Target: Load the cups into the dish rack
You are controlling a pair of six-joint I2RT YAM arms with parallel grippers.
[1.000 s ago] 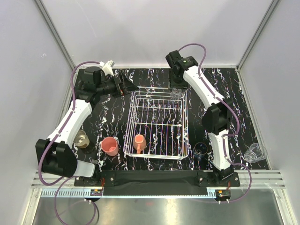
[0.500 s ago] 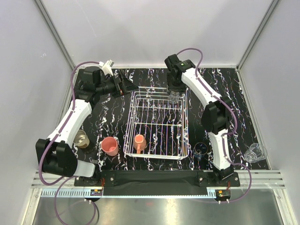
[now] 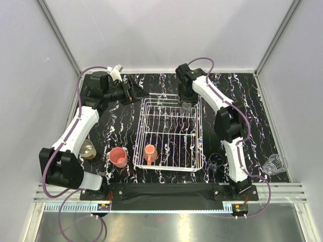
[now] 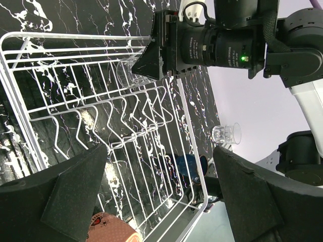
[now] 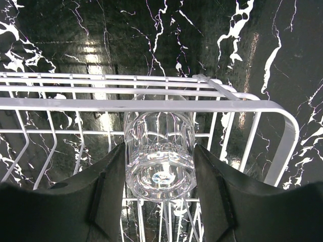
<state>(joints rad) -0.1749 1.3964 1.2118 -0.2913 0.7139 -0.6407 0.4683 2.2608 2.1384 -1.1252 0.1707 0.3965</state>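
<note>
The right arm (image 3: 209,93) is grasping a clear glass (image 5: 159,151) in its jaws at the far rim of the dish rack (image 3: 169,169), while the left arm (image 3: 81,126) is hanging nearby, jaws released.

Left arm (image 3: 81,126): white link shells, black joint housings.
Right arm (image 3: 209,93): same white and black build.
Cables (image 3: 77,89): purple, looping along each arm.
Left gripper (image 4: 160,147): matte black wedge fingers.
Right wrist (image 4: 222,48): black ribbed cylinder, green light.
</note>
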